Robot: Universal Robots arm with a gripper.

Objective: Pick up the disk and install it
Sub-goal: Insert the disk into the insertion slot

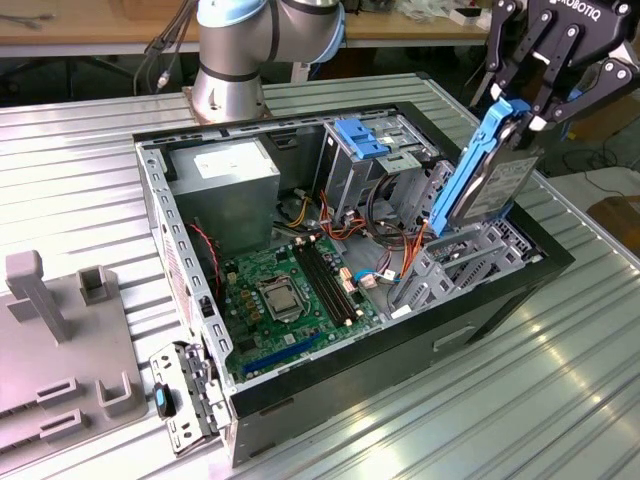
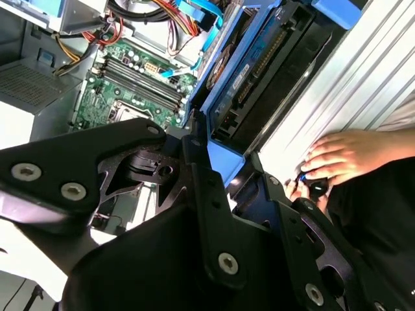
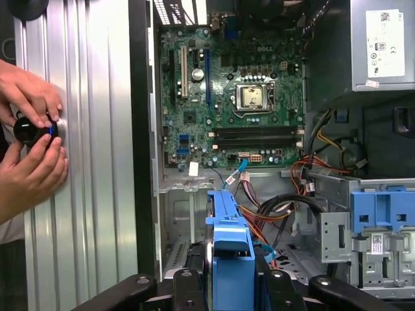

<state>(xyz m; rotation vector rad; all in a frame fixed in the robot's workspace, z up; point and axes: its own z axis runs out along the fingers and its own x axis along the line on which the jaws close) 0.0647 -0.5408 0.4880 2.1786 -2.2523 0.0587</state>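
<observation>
The robot arm (image 1: 240, 40) is standing on its base at the top of the exterior view. Its black gripper (image 1: 525, 112) is hanging at that view's upper right, pointing downward. Its fingers (image 1: 560, 80) are pressing on both sides of the disk (image 1: 490, 185), gripping its upper end.

This is a robotics lab or test workshop. A ribbed metal tabletop (image 1: 90, 170) carries the base of a robot arm (image 1: 228, 85) and a desktop computer case (image 1: 400, 350) lying on its side with the cover off (its green motherboard (image 1: 290, 300) and wiring are laid bare). Grey fixture blocks (image 1: 60, 340) stand at the exterior view's left. Behind runs a wooden bench (image 1: 90, 30) with cables (image 1: 165, 45) hanging down. In the first wrist view a person's hands (image 3: 32, 172) rest on the tabletop around a small black round part (image 3: 29, 129).
</observation>
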